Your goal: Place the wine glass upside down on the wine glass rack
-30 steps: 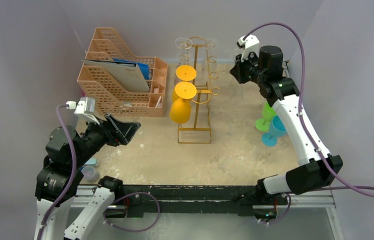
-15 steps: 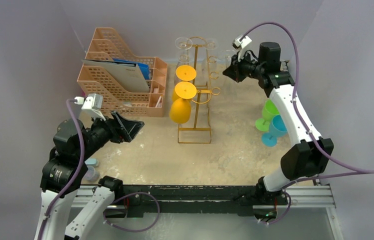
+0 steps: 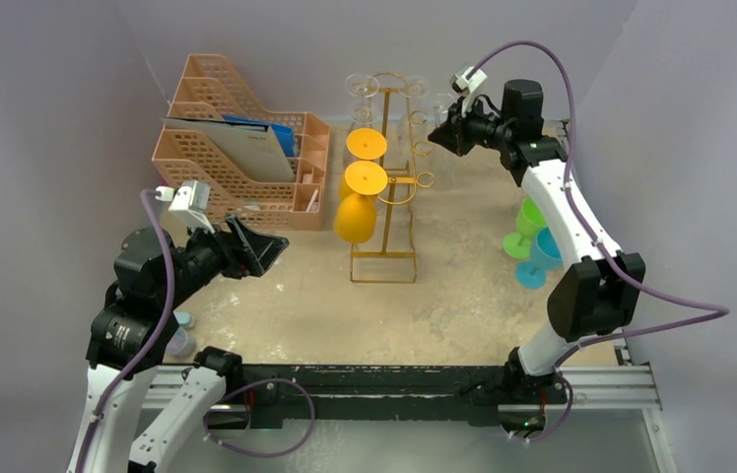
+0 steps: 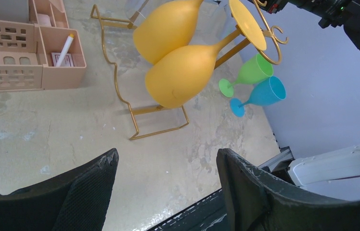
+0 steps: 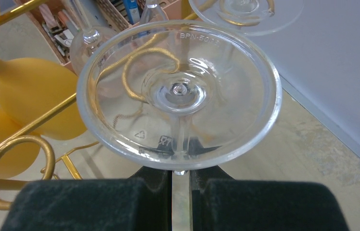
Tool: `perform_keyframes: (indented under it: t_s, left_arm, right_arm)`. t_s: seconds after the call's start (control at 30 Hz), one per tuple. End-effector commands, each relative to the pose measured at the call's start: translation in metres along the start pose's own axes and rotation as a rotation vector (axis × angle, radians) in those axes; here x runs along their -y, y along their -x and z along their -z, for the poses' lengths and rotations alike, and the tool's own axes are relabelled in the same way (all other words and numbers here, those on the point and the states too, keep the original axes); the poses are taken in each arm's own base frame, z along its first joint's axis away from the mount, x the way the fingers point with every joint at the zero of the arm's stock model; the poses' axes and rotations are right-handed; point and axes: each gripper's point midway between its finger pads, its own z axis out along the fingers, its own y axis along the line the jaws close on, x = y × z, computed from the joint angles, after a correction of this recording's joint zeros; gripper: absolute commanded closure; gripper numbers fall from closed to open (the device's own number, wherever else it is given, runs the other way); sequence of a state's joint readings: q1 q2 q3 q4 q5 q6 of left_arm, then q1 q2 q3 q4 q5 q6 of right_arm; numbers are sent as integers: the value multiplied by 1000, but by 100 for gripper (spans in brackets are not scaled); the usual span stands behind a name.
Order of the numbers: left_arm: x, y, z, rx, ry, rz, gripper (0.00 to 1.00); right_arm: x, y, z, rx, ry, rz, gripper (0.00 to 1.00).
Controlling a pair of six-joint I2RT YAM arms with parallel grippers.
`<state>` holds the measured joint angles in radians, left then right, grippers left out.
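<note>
**rackwatcher:** So where's the wine glass at?

**yam_fan:** Clear one, up off the table at the far right end of the wine glass rack. The right gripper is clenched on its stem, and the round foot faces the wrist cam. You can see a gold hook through the foot. Can't tell if the glass touches the wire.

**rackwatcher:** And the rest?

**yam_fan:** Two orange glasses hang bowl-down on the rack's left side. A green glass and a blue glass stand together on the table to the right. The left gripper is spread wide with nothing in it, hovering near the peach organizer.
</note>
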<state>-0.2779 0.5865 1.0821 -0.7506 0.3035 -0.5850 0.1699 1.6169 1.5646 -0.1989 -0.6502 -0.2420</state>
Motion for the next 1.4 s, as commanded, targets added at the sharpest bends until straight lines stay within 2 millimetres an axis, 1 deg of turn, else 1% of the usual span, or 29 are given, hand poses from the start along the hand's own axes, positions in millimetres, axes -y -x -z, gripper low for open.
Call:
perform_keyframes:
  t_s: [0.0,0.07,0.3,0.7,0.8,1.1,1.37]
  left_arm:
    - [6,6,-8,11,-34,4,27]
    - [6,6,-10,6,-34,8,27]
    - [4,4,-12,3,-31,17,28]
    - [-1,-1,-15,-7,-18,22,28]
    - [-3,-2,-16,-10,-14,23,28]
    - [-6,-8,-18,-22,-10,32,28]
    - [-7,-8,-21,-22,-8,28,28]
  right_arm:
    - [-3,31,-3,89,41,49,100]
    - [-2,30,-6,88,48,45,100]
    - [-8,29,-13,91,89,35,100]
    - [-15,29,-14,114,104,56,100]
    - [-19,25,-17,102,116,56,100]
    - [-19,17,-21,66,109,69,100]
    - [-19,7,-25,31,115,64,100]
